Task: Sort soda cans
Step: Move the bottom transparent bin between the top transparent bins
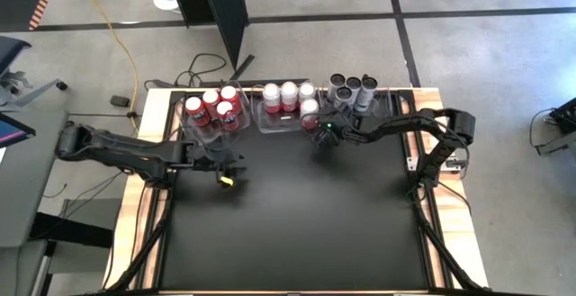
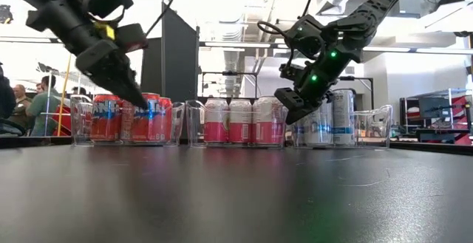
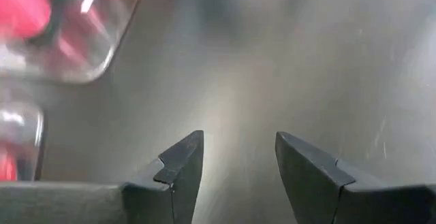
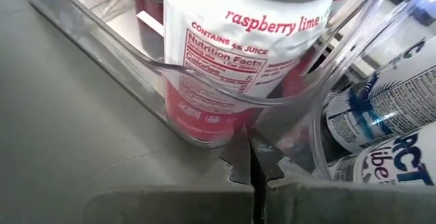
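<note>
— From above, what do you see?

— Along the table's (image 1: 297, 215) far edge sit three clear bins: red cans (image 1: 216, 107) in the left bin (image 1: 191, 132), pink-and-white cans (image 1: 288, 96) in the middle bin (image 1: 270, 125), grey cans (image 1: 351, 89) in the right bin. My left gripper (image 1: 227, 168) hangs over bare dark tabletop just in front of the red cans. My right gripper (image 1: 322, 136) is at the near corner between the pink and grey groups. From up here I can't make out either pair of fingers.

— And level with the table?

— Now the cans stand upright in a row, red (image 2: 137, 119), pink-and-white (image 2: 240, 121), silver (image 2: 332, 117), which the overhead view only hints at. My left gripper (image 2: 133, 95) points down in front of the red ones; my right (image 2: 292, 110) overlaps the gap between pink and silver. People show faintly at the far left.

— Your left wrist?

— My two fingers (image 3: 180, 173) stand partly apart with only tabletop between them, holding nothing. A blurred bin corner with red inside (image 3: 41, 20) is cut off at the edge.

— Your right wrist?

— My fingers (image 4: 235, 166) are pressed together, empty, tips right at the middle bin's wall (image 4: 170, 67). Behind it a pink-and-white can (image 4: 231, 54) reads "raspberry lime"; its top is cut off. Grey cans (image 4: 381, 108) show beside it through curved plastic.
</note>
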### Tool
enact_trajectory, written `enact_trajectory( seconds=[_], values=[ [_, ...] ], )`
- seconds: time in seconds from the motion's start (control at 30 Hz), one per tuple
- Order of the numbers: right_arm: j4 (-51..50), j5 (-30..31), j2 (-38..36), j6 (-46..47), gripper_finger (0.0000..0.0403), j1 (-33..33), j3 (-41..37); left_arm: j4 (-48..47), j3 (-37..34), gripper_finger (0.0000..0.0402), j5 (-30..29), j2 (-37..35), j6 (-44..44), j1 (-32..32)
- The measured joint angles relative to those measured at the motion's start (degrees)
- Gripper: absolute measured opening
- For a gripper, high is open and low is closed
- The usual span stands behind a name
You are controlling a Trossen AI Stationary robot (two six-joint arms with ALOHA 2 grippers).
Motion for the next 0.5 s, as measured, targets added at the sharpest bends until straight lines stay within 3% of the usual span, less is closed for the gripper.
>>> enact_trajectory(
  seconds=[0.23,0.5],
  values=[
    [-0.03,1.49,0.0,-0.93,0.0,3.17,0.0,-15.79,-0.02,0.0169,-2.23,-5.1,-11.96,-2.17],
    [-0.23,0.66,-0.02,-1.65,0.0,7.26,0.04,-16.52,-4.51,0.0169,-2.23,-3.61,-17.59,-2.29]
  ],
)
